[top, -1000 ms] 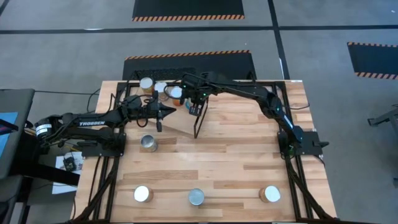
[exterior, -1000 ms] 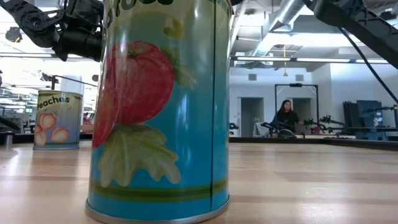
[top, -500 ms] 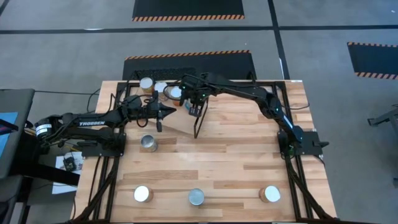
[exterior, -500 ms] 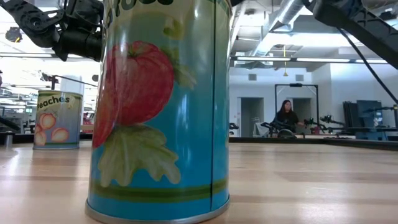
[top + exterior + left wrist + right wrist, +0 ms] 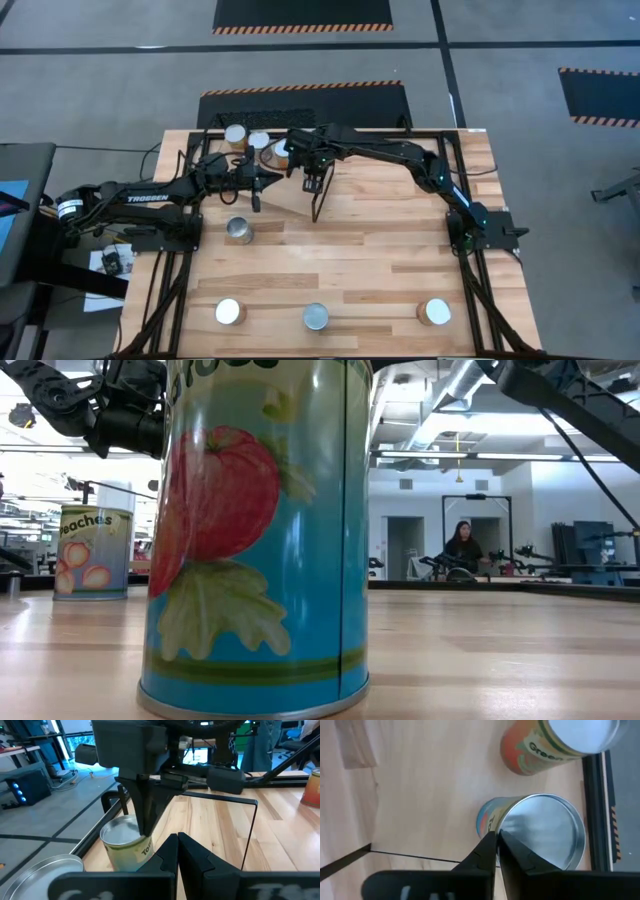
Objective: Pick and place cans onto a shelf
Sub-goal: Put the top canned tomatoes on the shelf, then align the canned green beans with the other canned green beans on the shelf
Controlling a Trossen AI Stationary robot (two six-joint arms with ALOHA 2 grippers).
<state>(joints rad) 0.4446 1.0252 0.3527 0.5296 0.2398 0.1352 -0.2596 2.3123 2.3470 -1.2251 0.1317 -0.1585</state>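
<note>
Black arms, white "TROSSEN" lettering

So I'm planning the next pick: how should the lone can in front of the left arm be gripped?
Take the can by its round side wall, coming straight down from above. It stands upright with its silver top facing up, and the bare table around it leaves room for both fingers.

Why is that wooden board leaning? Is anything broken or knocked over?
Nothing looks broken or spilled. The shelf sits tilted, propped on its black frame, and every visible can stands upright, including the can near the left arm.
</note>
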